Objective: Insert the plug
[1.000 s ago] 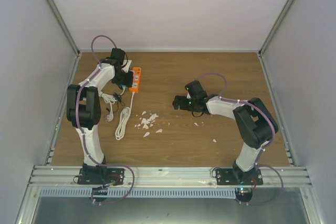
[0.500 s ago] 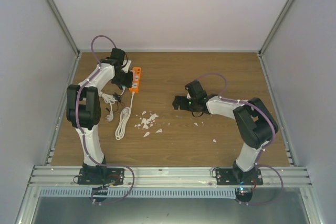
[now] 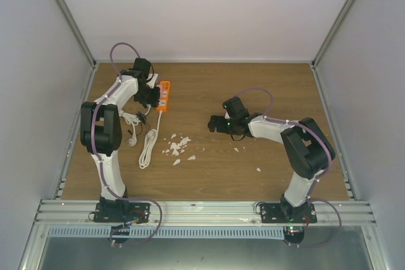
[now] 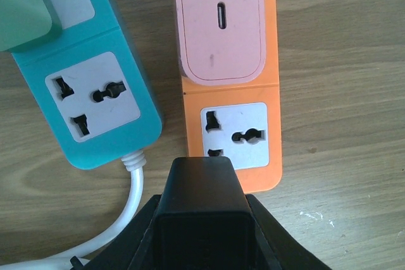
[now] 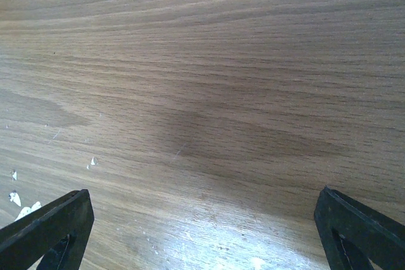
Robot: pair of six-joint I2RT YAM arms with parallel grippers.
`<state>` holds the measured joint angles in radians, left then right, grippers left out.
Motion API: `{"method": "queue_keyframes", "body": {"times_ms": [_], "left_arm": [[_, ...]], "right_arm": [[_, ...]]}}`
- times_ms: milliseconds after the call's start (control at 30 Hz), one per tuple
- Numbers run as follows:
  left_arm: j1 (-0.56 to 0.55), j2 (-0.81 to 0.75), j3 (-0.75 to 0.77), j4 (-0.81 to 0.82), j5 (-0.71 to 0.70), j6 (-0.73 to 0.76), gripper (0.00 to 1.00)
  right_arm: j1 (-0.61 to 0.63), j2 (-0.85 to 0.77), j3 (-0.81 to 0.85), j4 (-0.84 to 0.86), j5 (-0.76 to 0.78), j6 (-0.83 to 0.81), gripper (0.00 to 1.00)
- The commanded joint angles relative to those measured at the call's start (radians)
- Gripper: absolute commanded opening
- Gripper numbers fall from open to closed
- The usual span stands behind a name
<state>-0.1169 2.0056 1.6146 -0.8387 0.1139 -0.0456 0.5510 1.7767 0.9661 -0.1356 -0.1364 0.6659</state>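
My left gripper [image 3: 150,96] is shut on a black plug [image 4: 202,207] and holds it over the near end of the orange power strip [image 4: 271,61]. The plug's front edge covers the lower rim of the strip's free white socket [image 4: 235,134]. A pink charger [image 4: 220,23] sits in the socket beyond it. The plug's prongs are hidden. In the top view the orange strip [image 3: 164,96] lies at the back left. My right gripper [image 5: 202,226] is open and empty over bare wood near the table's middle [image 3: 215,124].
A teal power strip [image 4: 126,42] lies just left of the orange one, with a green adapter [image 4: 22,4] in its far socket and a white cable [image 4: 120,219] leaving its near end. The coiled white cable [image 3: 148,147] and white scraps [image 3: 177,147] lie in front.
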Motion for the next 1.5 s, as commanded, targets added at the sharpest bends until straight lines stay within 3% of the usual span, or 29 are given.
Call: {"method": "queue_keyframes", "body": {"times_ms": [0,333,967,1467], "left_arm": [[0.000,0.013,0.031,-0.003,0.006,-0.016,0.00],[-0.008,-0.006,0.093,-0.036,0.009,-0.013,0.00],[-0.049,0.074,0.031,0.050,-0.025,-0.038,0.00],[-0.050,0.031,-0.004,0.041,-0.092,-0.016,0.00]], "right_arm": [[0.010,0.028,0.020,-0.014,-0.006,-0.012,0.98],[0.014,0.038,0.027,-0.017,-0.008,-0.015,0.98],[0.017,0.050,0.035,-0.023,-0.009,-0.020,0.98],[0.021,0.060,0.043,-0.026,-0.011,-0.024,0.98]]}}
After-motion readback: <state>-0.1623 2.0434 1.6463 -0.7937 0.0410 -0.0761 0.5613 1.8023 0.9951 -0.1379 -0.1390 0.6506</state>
